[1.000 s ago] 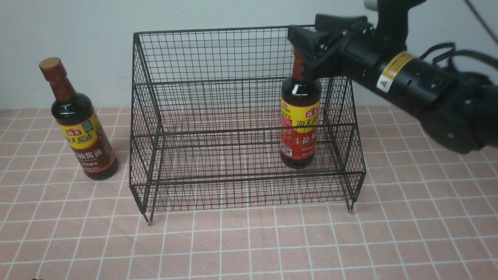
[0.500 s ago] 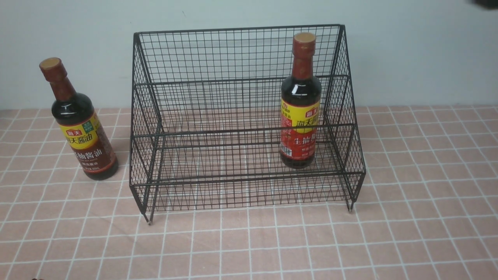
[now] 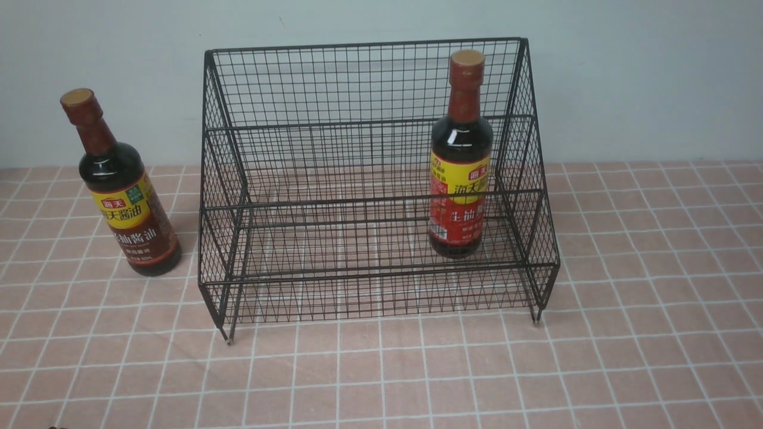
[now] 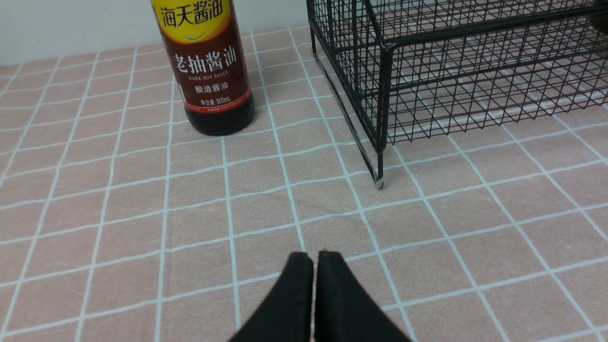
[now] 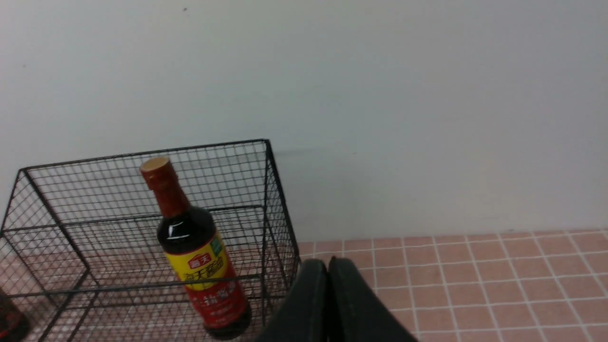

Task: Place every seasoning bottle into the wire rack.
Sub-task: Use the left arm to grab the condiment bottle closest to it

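Left gripper is closed, its two black fingers pressed one against the other with nothing between them, and it hangs low over the pink checked tablecloth, well in front of the bottle and the rack's corner. Beyond it, on the cloth, stands the brown-label bottle, upright, outside the rack and just beside its left side, not touching the wire. Its yellow band and the brown label under it face the front, and the tan top of the cap is visible. Next comes the wire rack – black mesh, with two stepped tiers and a tall back that stands against the pale wall; its short feet rest on the cloth. The upper tier holds nothing. On the lower front tier, at the right end and close to the sloped right side, the red-label bottle stands upright behind the front rail, and its cap reaches nearly to the top edge of the back. Right gripper is also clenched on nothing – the fingers meet flat – and it is held higher, to the right of the rack and apart from it, looking toward the red-label bottle from that side.
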Controlling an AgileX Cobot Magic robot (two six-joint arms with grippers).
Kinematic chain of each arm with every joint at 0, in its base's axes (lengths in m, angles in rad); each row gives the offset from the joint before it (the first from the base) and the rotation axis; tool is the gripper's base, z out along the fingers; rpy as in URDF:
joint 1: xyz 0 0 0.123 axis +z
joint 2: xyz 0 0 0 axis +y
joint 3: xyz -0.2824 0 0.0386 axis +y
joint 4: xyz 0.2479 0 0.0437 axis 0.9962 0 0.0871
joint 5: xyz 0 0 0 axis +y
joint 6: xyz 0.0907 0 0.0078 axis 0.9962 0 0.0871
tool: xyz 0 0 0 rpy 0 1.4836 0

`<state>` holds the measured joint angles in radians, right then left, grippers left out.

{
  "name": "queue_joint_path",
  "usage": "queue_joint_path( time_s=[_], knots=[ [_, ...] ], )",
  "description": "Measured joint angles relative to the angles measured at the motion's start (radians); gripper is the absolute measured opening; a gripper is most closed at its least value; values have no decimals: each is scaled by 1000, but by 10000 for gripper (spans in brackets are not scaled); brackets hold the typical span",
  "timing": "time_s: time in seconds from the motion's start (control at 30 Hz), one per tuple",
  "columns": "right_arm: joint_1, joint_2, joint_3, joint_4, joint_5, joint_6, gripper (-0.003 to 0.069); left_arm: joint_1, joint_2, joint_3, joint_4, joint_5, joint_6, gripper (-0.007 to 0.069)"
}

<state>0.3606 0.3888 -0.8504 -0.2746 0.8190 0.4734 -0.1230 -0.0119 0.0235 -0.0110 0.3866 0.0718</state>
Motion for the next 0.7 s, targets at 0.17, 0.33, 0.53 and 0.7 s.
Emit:
queue_joint_path(
  time_s=[0.17, 0.33, 0.53, 0.7],
  knots=[
    [0, -31, 67, 48, -49, 6, -13, 0, 0, 0, 0, 0, 0, -7],
    [0, -31, 83, 67, -87, 4, -13, 0, 0, 0, 0, 0, 0, -7],
    [0, -31, 128, 68, -252, -110, -13, 0, 0, 0, 0, 0, 0, -7],
    [0, -31, 185, 68, -402, -137, -13, 0, 0, 0, 0, 0, 0, -7]
  ],
)
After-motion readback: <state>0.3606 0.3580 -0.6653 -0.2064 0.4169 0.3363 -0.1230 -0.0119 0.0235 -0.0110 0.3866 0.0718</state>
